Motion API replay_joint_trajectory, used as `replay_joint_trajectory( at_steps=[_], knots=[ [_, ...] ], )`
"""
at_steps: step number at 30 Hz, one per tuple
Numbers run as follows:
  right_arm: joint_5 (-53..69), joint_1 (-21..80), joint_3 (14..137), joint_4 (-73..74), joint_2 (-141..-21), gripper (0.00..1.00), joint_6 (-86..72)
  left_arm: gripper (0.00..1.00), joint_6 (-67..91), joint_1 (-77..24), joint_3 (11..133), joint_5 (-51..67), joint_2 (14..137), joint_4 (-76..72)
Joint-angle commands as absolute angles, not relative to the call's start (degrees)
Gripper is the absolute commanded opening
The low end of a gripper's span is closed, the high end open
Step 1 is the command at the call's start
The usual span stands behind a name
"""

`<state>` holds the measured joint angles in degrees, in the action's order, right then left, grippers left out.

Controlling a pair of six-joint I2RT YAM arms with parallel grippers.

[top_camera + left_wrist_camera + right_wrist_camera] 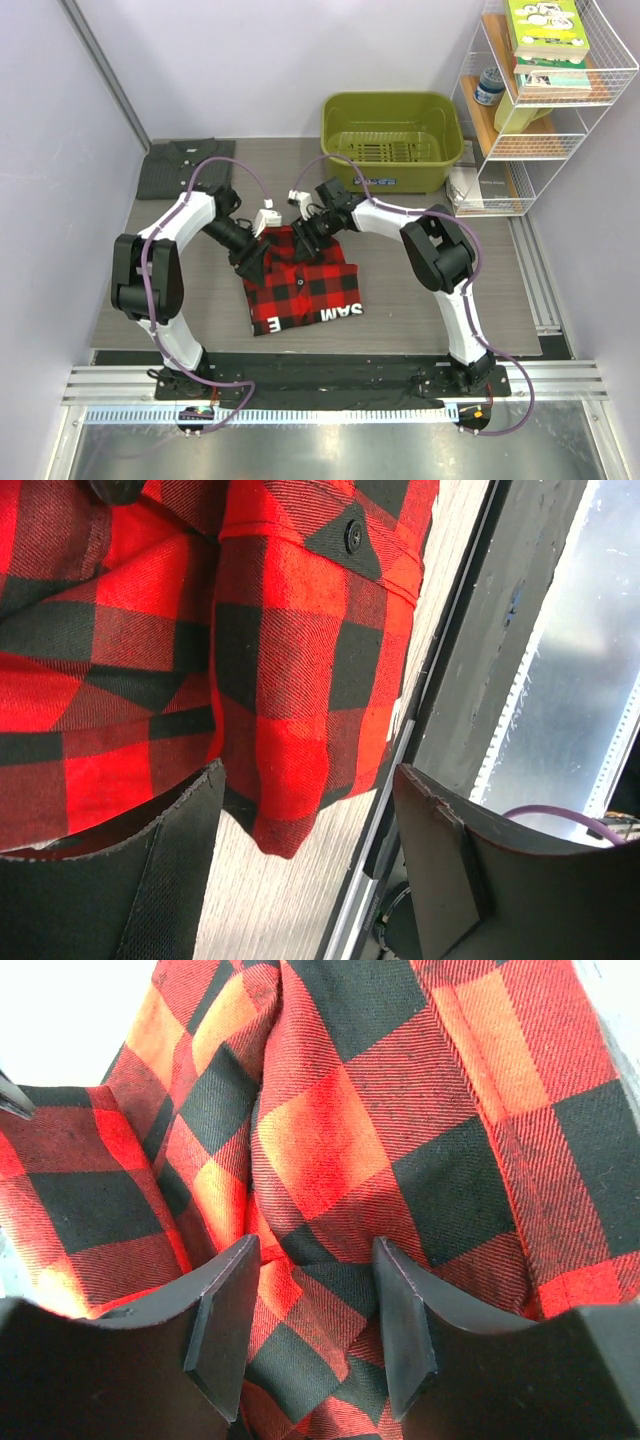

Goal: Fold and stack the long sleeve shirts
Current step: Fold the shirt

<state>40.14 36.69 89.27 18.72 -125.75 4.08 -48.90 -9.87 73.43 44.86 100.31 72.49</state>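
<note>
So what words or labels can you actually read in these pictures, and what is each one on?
"SAM": white letters on the near edge of the plaid shirt, seen upside down from above.
"E": a lone white letter at its near left corner.
Label on the green basket: too small to read.
Covers of the books: too blurred.

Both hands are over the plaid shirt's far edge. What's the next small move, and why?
Probably close the right hand on the fabric ridge between its open fingers. The plaid shirt lies partly folded mid-table, bunched at the far edge. The left hand is also open but still well above the cloth, so it likely needs repositioning first. The grey shirt lies folded far left.
</note>
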Motion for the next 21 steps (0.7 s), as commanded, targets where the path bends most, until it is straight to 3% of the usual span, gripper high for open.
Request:
replay_joint_trajectory(
  at_steps=[1,3,9,10,13,21],
  knots=[
    [38.0,37.2,85.6,20.0,-123.3,0.55,1.2,0.68,-52.1,-10.3,73.2,47.4,101.7,73.8],
    [37.7,37.2,84.3,20.0,-122.0,0.57,0.5,0.64,-53.1,-10.5,73.0,47.1,103.0,75.6],
    [34.6,37.2,80.8,20.7,-117.9,0.61,2.4,0.30,-53.3,-10.2,69.2,42.6,103.4,74.8],
    [34.1,37.2,80.6,20.7,-116.7,0.61,3.0,0.19,-53.2,-10.1,68.8,42.3,103.3,74.8],
    [31.8,36.9,82.5,20.7,-116.9,0.63,6.1,0.08,-54.3,-10.1,68.6,41.3,104.1,75.8],
    [30.4,33.9,95.3,24.0,-123.0,0.63,9.8,0.07,-54.2,-9.5,73.1,38.9,105.6,75.8]
  ],
)
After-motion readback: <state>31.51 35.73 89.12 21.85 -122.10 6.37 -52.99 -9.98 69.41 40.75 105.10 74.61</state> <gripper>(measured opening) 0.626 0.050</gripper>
